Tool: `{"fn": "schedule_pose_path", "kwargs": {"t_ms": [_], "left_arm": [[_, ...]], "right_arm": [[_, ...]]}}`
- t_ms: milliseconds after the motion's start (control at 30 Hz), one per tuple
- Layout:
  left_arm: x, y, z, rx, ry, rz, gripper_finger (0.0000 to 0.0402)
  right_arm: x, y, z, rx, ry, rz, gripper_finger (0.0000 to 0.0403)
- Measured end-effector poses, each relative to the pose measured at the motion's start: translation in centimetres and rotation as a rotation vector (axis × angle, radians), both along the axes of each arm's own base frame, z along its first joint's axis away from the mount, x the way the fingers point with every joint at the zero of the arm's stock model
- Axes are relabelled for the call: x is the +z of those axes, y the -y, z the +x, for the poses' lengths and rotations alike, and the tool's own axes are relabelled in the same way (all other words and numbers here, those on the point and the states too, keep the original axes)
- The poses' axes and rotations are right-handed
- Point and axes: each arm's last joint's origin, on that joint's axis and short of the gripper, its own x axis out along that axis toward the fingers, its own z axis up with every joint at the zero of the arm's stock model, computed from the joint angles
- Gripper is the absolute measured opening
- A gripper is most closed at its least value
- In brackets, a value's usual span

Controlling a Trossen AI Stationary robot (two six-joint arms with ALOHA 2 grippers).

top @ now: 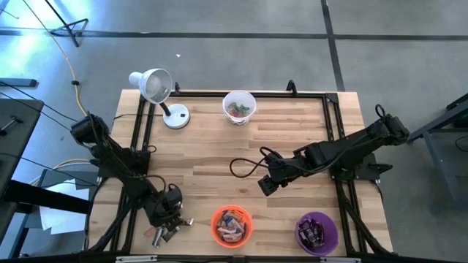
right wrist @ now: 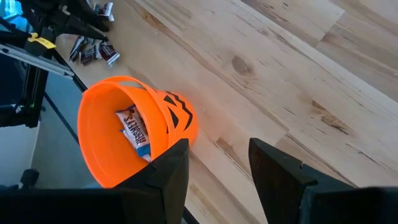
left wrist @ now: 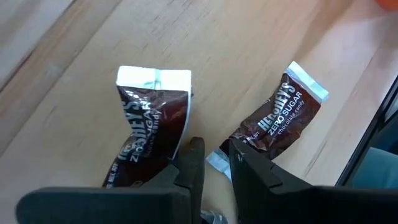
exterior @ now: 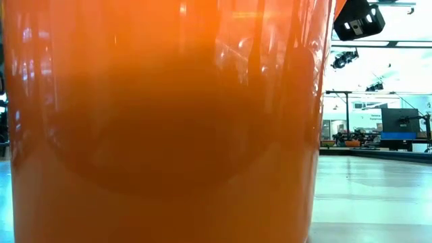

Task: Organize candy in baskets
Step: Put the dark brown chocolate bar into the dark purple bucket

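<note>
Crinkly dark brown candy (left wrist: 280,118) wrappers flat on wood bench (top: 292,139) near front-left corner; left gripper (left wrist: 214,158) over them, fingers nearly closed, empty. Round plastic orange basket (top: 232,226), purple basket (top: 316,232) along front edge, white basket (top: 239,107) at back. Right gripper (right wrist: 214,165) mid-bench, part open, empty

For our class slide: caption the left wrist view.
Left gripper fingers poised over two brown Hershey's Zero Sugar candies on the wooden table.
</note>
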Motion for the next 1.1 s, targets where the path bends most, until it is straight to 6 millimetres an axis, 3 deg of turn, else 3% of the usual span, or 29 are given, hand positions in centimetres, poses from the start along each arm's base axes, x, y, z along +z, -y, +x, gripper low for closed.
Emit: {"fn": "schedule_pose_path", "kwargs": {"t_ms": [533,667,933,1100], "left_arm": [[0.6,-0.9,0.5,0.001,-0.075,-0.077,0.0063],[1.5,-1.0,0.5,0.002,-0.042,-0.113,0.0063],[5.1,-1.0,1.6,0.074,0.134,-0.179,0.0063],[5.9,-1.7,2.3,0.124,0.133,-0.148,0.0063]], "right_arm": [[0.0,0.2,0.1,0.036,0.015,-0.046,0.0161],[0.0,0.2,0.1,0.039,0.018,-0.057,0.0161],[0.0,0.4,0.1,0.046,0.011,-0.039,0.0161],[0.0,0.4,0.1,0.046,0.012,-0.037,0.0161]]}}
